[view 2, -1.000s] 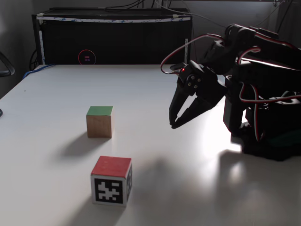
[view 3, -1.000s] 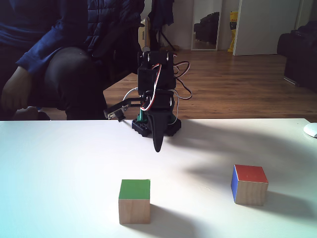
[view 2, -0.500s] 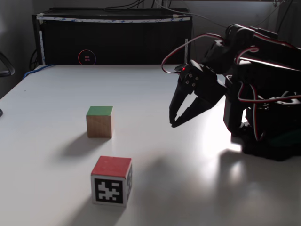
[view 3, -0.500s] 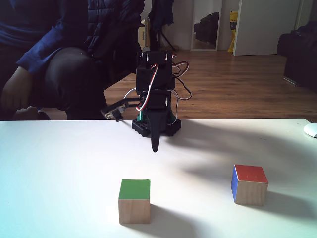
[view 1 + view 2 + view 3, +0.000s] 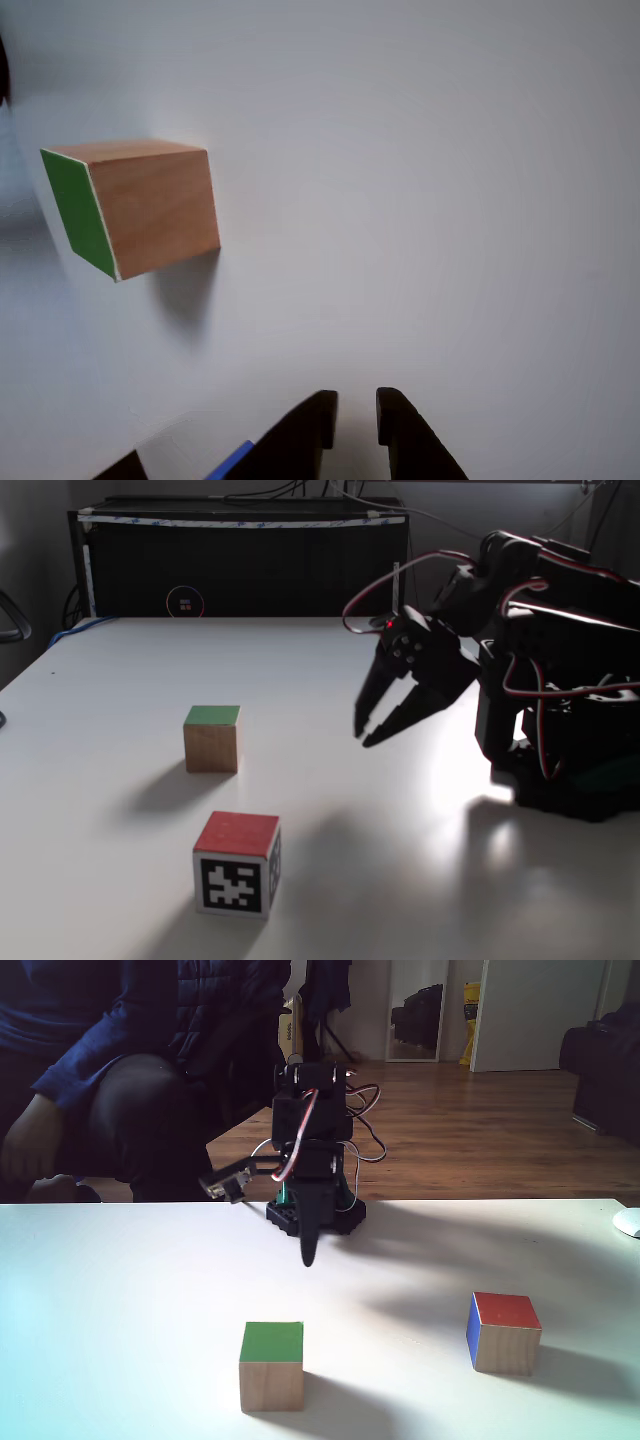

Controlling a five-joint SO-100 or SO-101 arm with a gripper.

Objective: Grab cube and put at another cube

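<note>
Slightly parted now, the gripper (image 5: 360, 734) has edged toward the cube (image 5: 211, 738), which sits well apart to its left in this fixed view

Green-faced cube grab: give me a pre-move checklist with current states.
1. Gripper empty: ok, nothing sits between the fingertips in a fixed view.
2. Jaws parted enough for the cube: not ok, the gap looks narrower than the cube in the other view; open wider first.
3. Cube free to grasp: ok, it stands alone on the table, green face up.
4. Gripper lined up with the cube: not ok, the cube lies well off to the left in the other view.
5. Target cube in place: ok, apart from the green one, red face up.
6. Path clear: ok, bare table between gripper and cube; the person sits behind the table.
</note>
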